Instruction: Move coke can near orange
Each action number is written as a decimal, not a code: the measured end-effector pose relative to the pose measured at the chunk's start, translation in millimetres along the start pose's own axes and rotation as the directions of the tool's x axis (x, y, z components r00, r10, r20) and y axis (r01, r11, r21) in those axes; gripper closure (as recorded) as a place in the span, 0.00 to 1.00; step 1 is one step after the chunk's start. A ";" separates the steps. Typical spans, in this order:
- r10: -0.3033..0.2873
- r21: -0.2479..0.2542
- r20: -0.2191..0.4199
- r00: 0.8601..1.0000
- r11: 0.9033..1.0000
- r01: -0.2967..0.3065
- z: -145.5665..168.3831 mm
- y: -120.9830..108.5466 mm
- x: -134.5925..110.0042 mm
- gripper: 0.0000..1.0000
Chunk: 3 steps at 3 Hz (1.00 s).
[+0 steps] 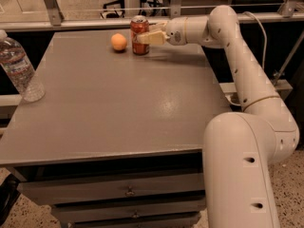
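The red coke can [138, 25] stands upright at the far edge of the grey table [118, 113], just right of the orange [118, 42], with a small gap between them. My gripper [143, 37] reaches in from the right at the can's mid height. Its pale fingers [151, 37] are opening at the can's right side. The can's base is at table level; I cannot tell whether it rests on the top. The arm comes in from the right side of the table.
A clear plastic water bottle [19, 68] stands near the table's left edge. Drawers [128, 191] run below the front edge. A metal railing [95, 8] runs behind the table. My arm's base [242, 175] fills the front right.
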State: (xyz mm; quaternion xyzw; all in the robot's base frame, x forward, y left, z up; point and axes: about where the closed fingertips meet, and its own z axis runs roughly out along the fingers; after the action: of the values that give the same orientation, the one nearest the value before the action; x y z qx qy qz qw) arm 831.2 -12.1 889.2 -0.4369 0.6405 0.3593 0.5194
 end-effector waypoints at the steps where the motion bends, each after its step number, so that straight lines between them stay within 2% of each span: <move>1: -0.001 -0.009 0.001 1.000 1.000 0.001 3.9 0.3 -0.1 0.39; 2: -0.007 -0.017 0.006 1.000 1.000 0.007 0.9 0.7 -1.2 0.08; 3: -0.009 -0.022 0.009 1.000 1.000 0.009 -7.3 1.6 -4.0 0.00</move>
State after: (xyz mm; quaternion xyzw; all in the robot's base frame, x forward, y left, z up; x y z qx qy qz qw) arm 827.4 -17.5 894.6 -0.4438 0.6322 0.3658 0.5192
